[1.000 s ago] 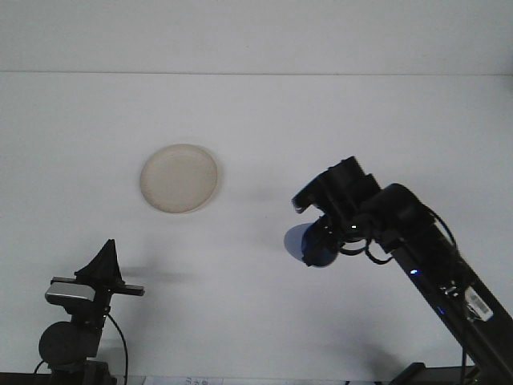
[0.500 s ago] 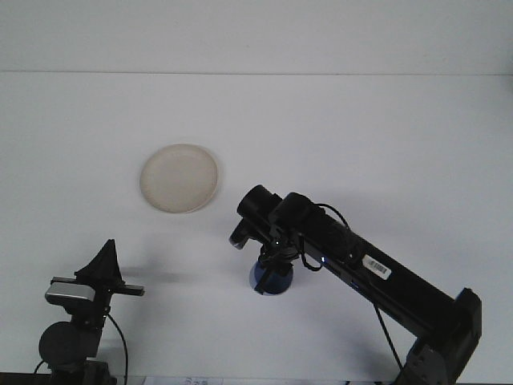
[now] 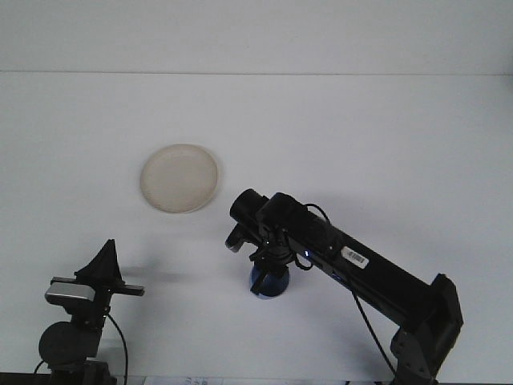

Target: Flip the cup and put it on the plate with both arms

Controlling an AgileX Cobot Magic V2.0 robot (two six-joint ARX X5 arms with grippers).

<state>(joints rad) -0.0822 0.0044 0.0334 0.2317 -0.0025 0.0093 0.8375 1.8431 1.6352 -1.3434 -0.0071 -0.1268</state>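
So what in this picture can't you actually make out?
- Blue cup, front view: the right arm's wrist covers its top, so upright or upside down is unclear.
- Right gripper: dark against dark, its grip can't be read.
- Left gripper: seen from above and small.
- Left arm's base: cut off by the bottom edge.

robot test lab: plain white table (image 3: 385,128) meeting a bare white wall (image 3: 256,32) at its far edge, two black arms (camera-fitted) mounted along the near edge.
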